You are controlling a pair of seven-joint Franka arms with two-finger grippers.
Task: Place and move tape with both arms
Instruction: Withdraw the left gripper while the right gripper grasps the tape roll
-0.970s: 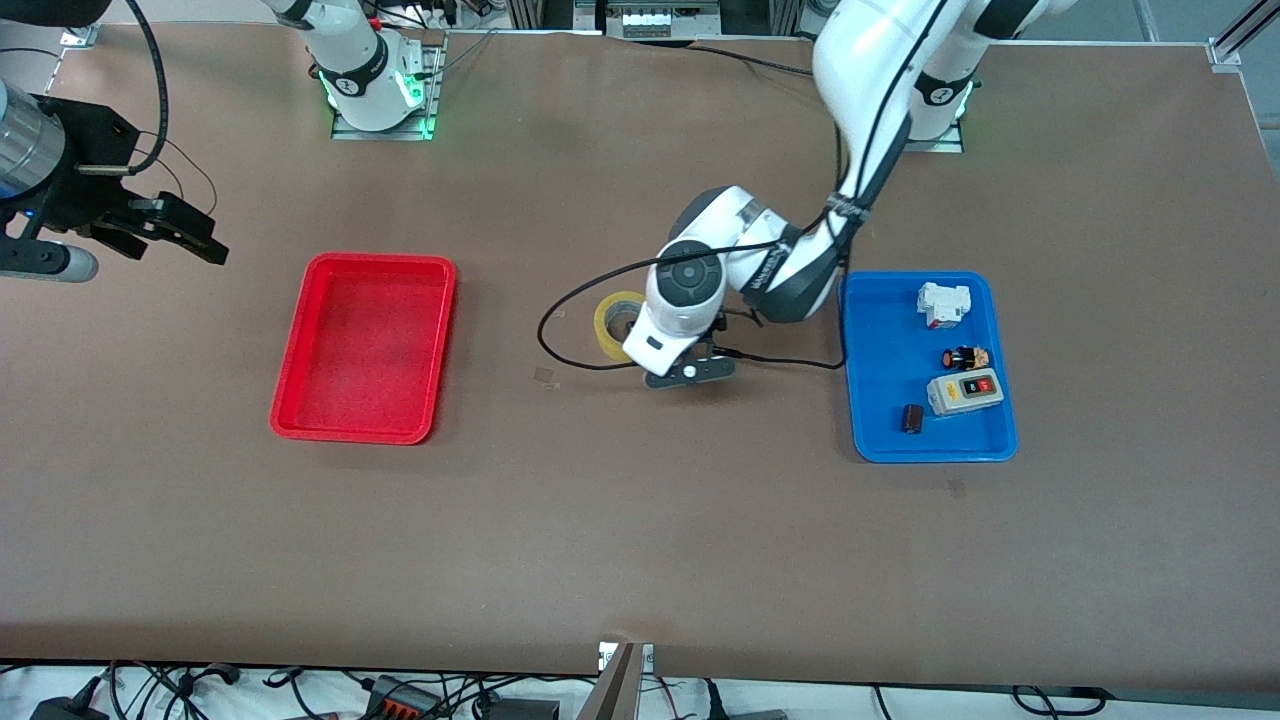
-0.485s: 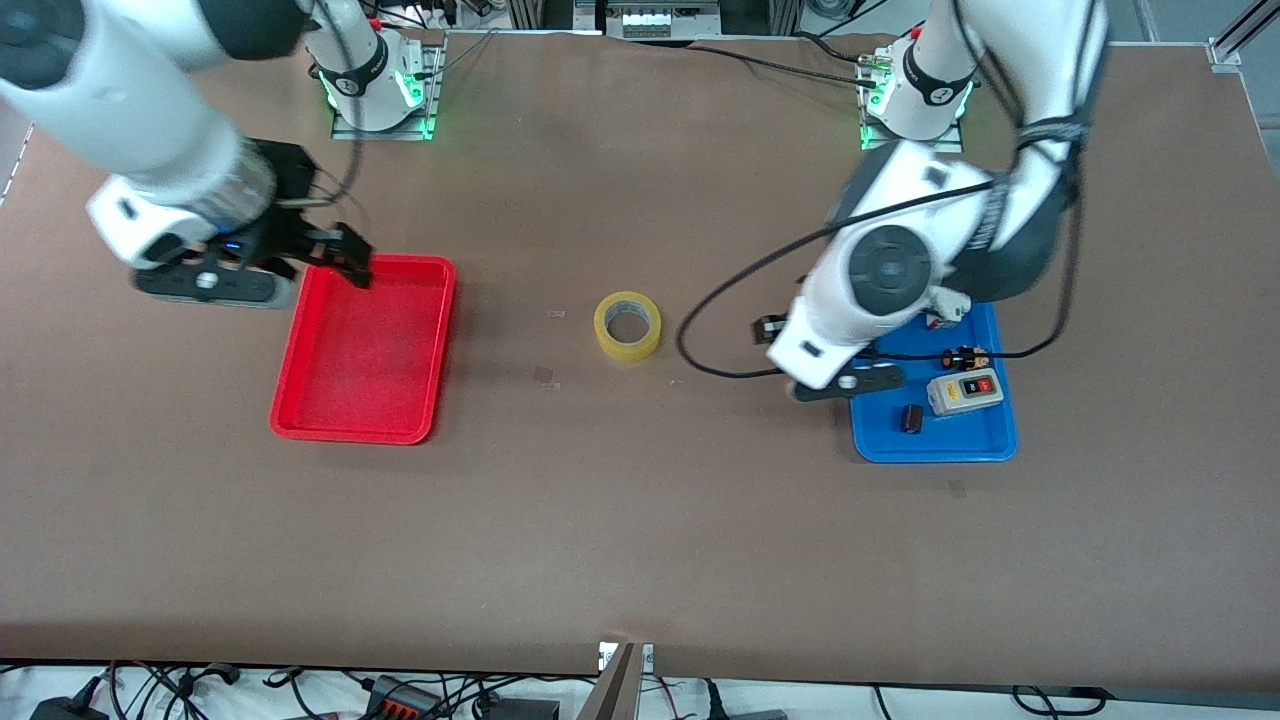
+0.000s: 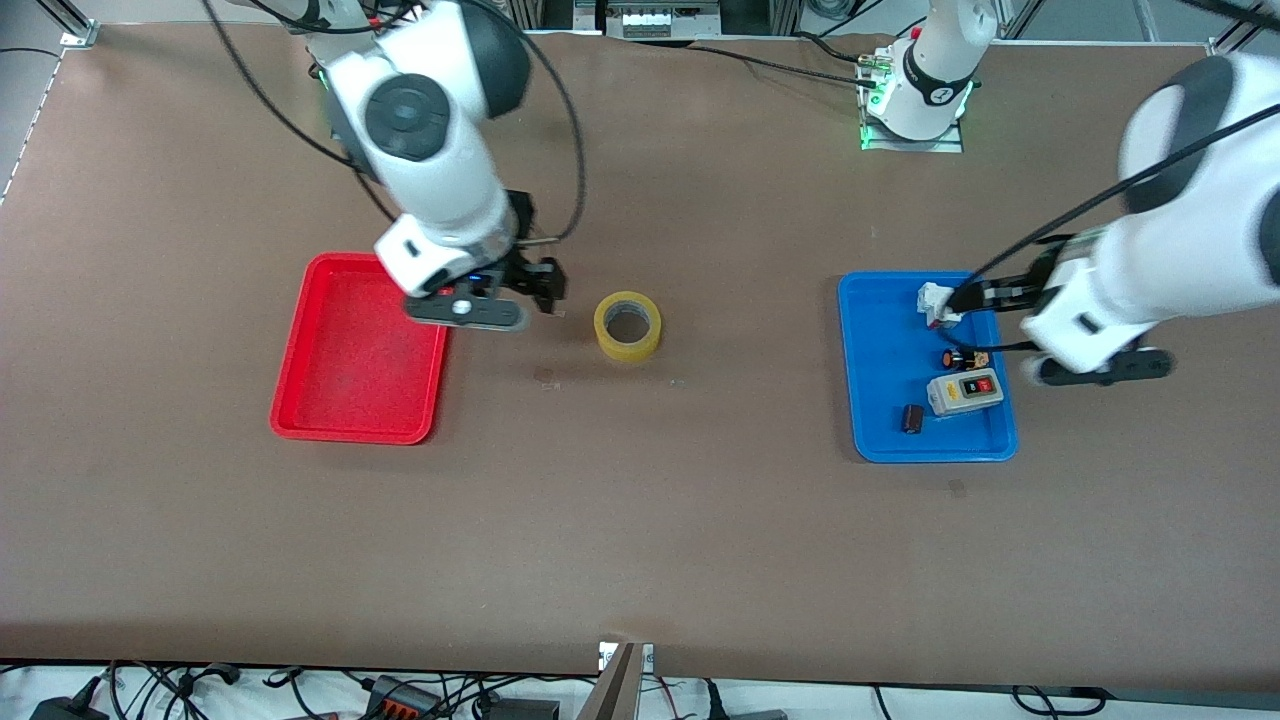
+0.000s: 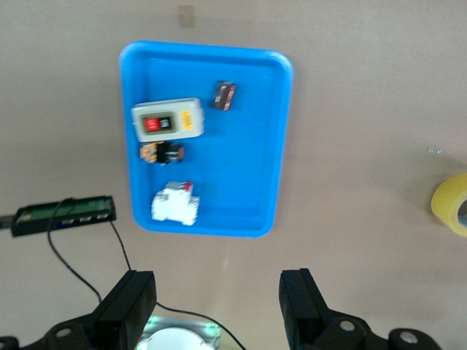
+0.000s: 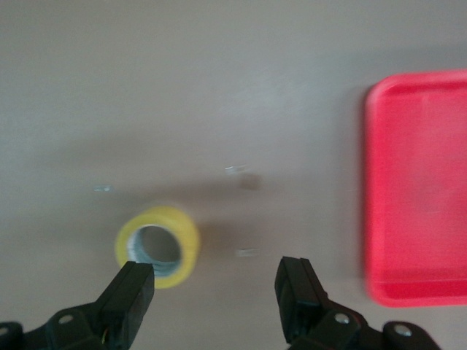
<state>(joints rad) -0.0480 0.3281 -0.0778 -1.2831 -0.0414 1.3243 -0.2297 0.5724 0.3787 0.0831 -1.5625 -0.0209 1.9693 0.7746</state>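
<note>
While the tape point(image 3: 627, 325) lies flat on the bare table point(image 3: 640, 520) between the red tray point(image 3: 361, 352) and the blue tray point(image 3: 928, 368), my right gripper point(image 3: 540, 290) hangs over the table between the red tray and the roll, fingers spread apart and holding nothing. From my right wrist view the roll point(image 5: 157, 246) sits just off one finger point(image 5: 129, 300), with the red tray point(image 5: 417, 187) well apart from it. My left gripper point(image 4: 219, 306) hangs at the left arm's end of the table, its fingers wide apart and empty. Inside the blue tray point(image 4: 252, 131) I see a grey switch box point(image 4: 167, 119), a white block point(image 4: 175, 205), a small dark figure point(image 4: 161, 152) and a dark little piece point(image 4: 224, 95)
</note>
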